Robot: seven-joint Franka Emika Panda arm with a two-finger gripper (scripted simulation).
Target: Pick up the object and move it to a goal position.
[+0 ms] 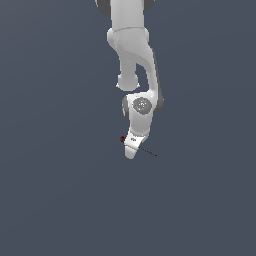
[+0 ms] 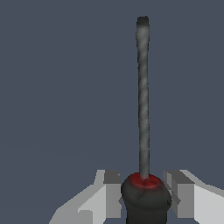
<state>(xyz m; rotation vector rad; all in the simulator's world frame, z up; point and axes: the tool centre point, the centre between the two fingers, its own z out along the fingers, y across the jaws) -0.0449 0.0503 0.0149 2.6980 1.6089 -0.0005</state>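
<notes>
In the wrist view, nearest the camera, the white robot hand [image 2: 145, 197] with its two grey-padded fingers [image 2: 113, 192] stands on either side of the black-and-red rounded handle of a small screwdriver [image 2: 144, 131]. The left-hand pad sits just at the handle's side; the other pad shows a thin dark sliver between itself and the handle, so I cannot tell for certain whether the hand is pinching the handle or only bracketing it closely. From the red collar at the front of the handle, the thin dark metal shaft runs straight away from the hand to a slightly flattened tip, with only the plain slate-blue surface [image 2: 52, 87] behind it.

In the exterior view, the white hand [image 1: 131, 149] points downward at the end of the white jointed arm [image 1: 134, 55]. The screwdriver [image 1: 145, 149] lies across the hand's lower end: a red-and-dark spot of handle peeps out on the exterior view's left of the hand, and the thin shaft slants out and slightly downward on the exterior view's right. Whether the tool touches the surface [image 1: 50, 200] cannot be told.
</notes>
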